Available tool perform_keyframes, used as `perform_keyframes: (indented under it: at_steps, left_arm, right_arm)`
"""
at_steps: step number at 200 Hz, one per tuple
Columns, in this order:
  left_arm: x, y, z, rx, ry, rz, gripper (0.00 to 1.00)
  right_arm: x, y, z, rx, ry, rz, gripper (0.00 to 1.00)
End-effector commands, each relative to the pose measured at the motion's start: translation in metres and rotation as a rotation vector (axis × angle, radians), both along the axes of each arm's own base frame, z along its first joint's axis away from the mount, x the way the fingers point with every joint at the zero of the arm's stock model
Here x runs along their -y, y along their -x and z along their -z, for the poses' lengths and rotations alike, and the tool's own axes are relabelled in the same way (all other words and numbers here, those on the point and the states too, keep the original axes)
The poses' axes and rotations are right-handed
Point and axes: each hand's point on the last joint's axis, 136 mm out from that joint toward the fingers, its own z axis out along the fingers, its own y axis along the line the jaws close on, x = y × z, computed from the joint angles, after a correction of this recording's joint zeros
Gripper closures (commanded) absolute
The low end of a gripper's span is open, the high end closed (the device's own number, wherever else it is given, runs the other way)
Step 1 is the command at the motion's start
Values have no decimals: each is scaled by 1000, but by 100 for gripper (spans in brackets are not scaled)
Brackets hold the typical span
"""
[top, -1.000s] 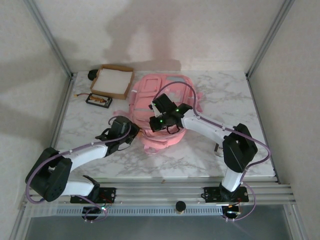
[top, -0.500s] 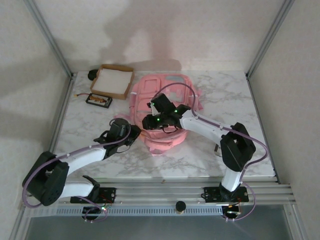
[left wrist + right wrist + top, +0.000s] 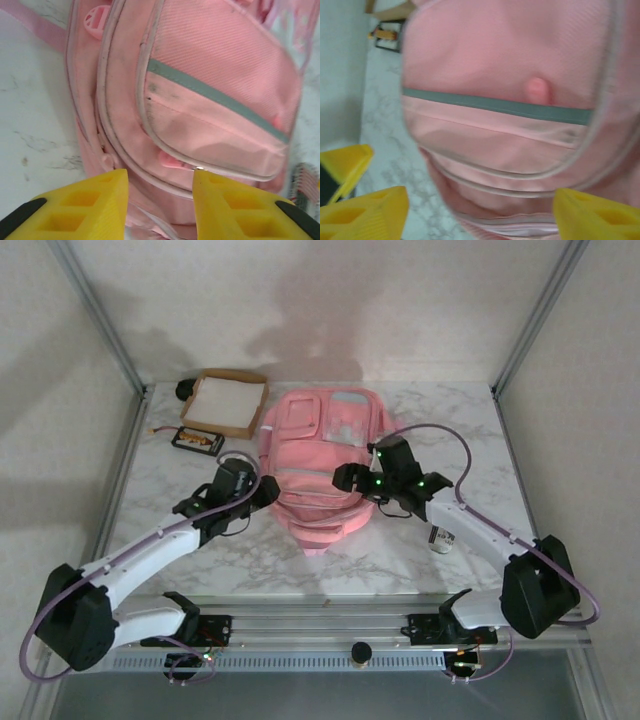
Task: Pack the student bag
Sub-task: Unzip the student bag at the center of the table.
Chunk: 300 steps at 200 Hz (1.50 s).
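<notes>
Student bag (image 3: 322, 465) lies flat on the bench (image 3: 460, 440), front up, between the two arms.

Top view: left gripper (image 3: 258, 490) sits at the bag's left edge and right gripper (image 3: 345, 478) at its right edge. Both grippers are apart. A small pale item (image 3: 441, 540) beside the right forearm could be knocked.

Left wrist view: jaws spread, holding nothing, over the lower front pocket (image 3: 215, 115). A closing pinch could catch loose fabric instead of the pink zip pull (image 3: 170, 159) and drag the bag.

Right wrist view: jaws spread wide, holding nothing.

Condition: pink fabric, grey stripe (image 3: 215, 95), grubby seams, limp; pockets appear zipped.
</notes>
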Motion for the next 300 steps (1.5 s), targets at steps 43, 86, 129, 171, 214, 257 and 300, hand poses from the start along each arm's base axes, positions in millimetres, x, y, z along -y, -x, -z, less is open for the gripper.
perform_keyframes:
  at_steps: [43,86,129,171,214,257,300]
  left_arm:
    - [1,-25,3,63,-140,60,61]
    - [4,-38,19,59,-183,82,59]
    - [29,-51,15,86,-37,139,59]
    - [37,-58,20,73,-32,158,67]
    - [56,-56,16,82,-2,204,67]
    - [54,-57,13,85,-15,197,67]
    - [58,-57,15,83,-26,200,67]
  right_arm:
    - [-14,-28,25,-82,-138,136,16]
    - [-26,-43,12,-56,-186,131,18]
    - [-20,-39,-12,-36,-159,135,17]
    - [-25,-38,-21,-37,-140,96,22]
    - [-41,-34,-40,-31,-198,52,35]
    - [-14,-29,-26,-33,-37,92,25]
    - [-21,-29,-32,3,13,51,25]
